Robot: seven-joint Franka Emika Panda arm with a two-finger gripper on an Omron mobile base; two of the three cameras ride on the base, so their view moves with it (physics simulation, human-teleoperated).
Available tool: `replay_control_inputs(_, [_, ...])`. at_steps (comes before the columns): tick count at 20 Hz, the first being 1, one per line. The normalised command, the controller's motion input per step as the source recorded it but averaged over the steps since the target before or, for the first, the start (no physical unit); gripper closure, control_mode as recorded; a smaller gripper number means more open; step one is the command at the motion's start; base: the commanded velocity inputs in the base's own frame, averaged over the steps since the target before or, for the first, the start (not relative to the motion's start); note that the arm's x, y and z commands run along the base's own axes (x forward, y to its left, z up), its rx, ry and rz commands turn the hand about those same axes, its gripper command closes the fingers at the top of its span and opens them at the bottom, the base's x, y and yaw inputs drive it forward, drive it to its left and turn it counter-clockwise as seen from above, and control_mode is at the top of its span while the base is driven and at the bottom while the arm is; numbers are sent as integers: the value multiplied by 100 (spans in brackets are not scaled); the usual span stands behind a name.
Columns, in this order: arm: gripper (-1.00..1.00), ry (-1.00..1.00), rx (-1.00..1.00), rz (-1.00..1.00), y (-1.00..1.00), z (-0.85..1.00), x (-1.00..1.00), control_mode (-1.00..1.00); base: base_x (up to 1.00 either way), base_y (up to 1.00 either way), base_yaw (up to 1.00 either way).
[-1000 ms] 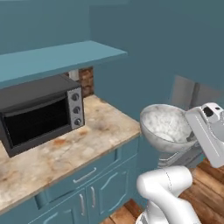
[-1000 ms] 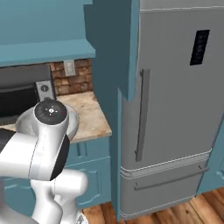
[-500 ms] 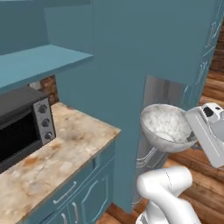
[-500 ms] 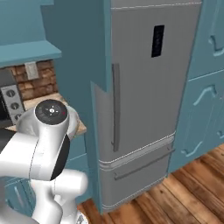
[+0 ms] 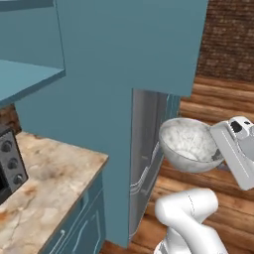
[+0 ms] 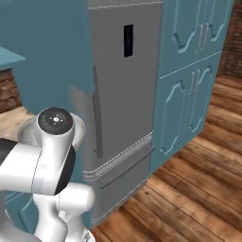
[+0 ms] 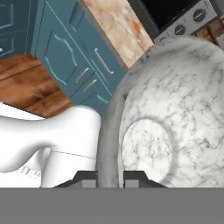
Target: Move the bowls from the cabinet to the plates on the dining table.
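Gripper (image 7: pixel 110 177) pinches the marbled bowl's (image 7: pixel 175 113) rim between its fingers; we judge delivery to a plate remains, with the other bowl unaccounted for.

From my seat, the microwave (image 5: pixel 9 163) was cut off by the left edge. The marbled bowl (image 7: pixel 175 113) ran past the hand view's right edge, its rim passing between the fingertips (image 7: pixel 87 179).
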Motion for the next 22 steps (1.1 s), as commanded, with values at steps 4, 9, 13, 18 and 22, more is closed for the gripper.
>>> replay_control_inputs(4, [100, 0, 0, 0, 0, 0, 0, 100, 13, -7, -45])
replay_control_inputs(9, [100, 0, 0, 0, 0, 0, 0, 100, 14, -10, -44])
replay_control_inputs(13, [100, 0, 0, 0, 0, 0, 0, 100, 15, -14, -43])
replay_control_inputs(18, [100, 0, 0, 0, 0, 0, 0, 100, 15, -16, -43])
replay_control_inputs(22, [100, 0, 0, 0, 0, 0, 0, 100, 14, -17, -43])
